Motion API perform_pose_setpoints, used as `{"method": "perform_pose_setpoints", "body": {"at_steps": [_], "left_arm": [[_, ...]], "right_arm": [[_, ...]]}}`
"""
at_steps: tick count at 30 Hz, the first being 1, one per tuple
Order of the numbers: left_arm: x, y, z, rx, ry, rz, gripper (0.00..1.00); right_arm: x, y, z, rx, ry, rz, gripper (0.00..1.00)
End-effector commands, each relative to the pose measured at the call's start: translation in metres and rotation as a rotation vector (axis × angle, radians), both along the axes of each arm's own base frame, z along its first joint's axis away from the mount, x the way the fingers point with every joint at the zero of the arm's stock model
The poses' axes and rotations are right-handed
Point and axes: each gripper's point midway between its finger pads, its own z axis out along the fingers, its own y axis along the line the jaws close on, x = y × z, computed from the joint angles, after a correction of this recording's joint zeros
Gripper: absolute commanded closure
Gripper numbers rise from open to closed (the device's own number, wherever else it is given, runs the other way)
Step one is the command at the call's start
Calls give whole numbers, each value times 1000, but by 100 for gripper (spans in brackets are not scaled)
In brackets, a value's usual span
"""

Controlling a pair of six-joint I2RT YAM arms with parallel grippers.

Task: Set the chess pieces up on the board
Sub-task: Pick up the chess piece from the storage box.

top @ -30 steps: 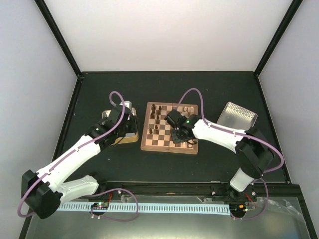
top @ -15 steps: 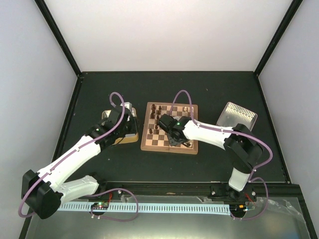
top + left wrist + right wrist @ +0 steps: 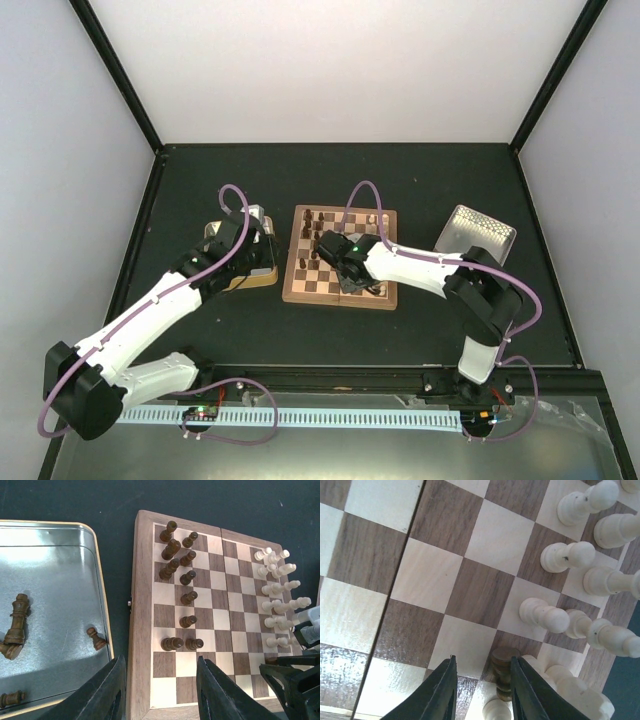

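**chessfan:** so where's the board (image 3: 340,298) sitting, and what are the claws doing?

**botwatcher:** board's mid-table between the two arms; dark pieces (image 3: 187,577) stand in the two rows nearest the tin (image 3: 60,555); cream pieces (image 3: 280,587) crowd the opposite edge; a few dark ones (image 3: 15,627) lie loose inside the tin; the left gripper (image 3: 161,661) hovers by the board's tin-side edge, fingers apart, nothing between them

**chessfan:** and the other one?

**botwatcher:** the right gripper (image 3: 484,660) is low over the cream side; fingers parted around one brown piece (image 3: 503,670) that lies tipped over; it's close against one finger with a clear gap to the other, so not pinched as far as I can see
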Motion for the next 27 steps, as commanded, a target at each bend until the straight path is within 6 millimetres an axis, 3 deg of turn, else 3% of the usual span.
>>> {"method": "perform_pose_setpoints", "body": {"at_steps": [1,9,15,21,27], "left_arm": [[3,1,9,-9,-23,-3,60],[3,2,8,-4,-20,-5,61],[2,4,8,-1,-16,-3,61],[1,4,9,-4,-16,-3,60],[0,3,8,-7,-8,-8,60]], "right_arm": [[0,18,-2,74,18,15,69],[-10,43,-2,215,74,52,70],[-3,49,17,280,16,58,67],[11,31,44,266,-124,-1,63],[23,5,34,125,-143,-52,59]]}}
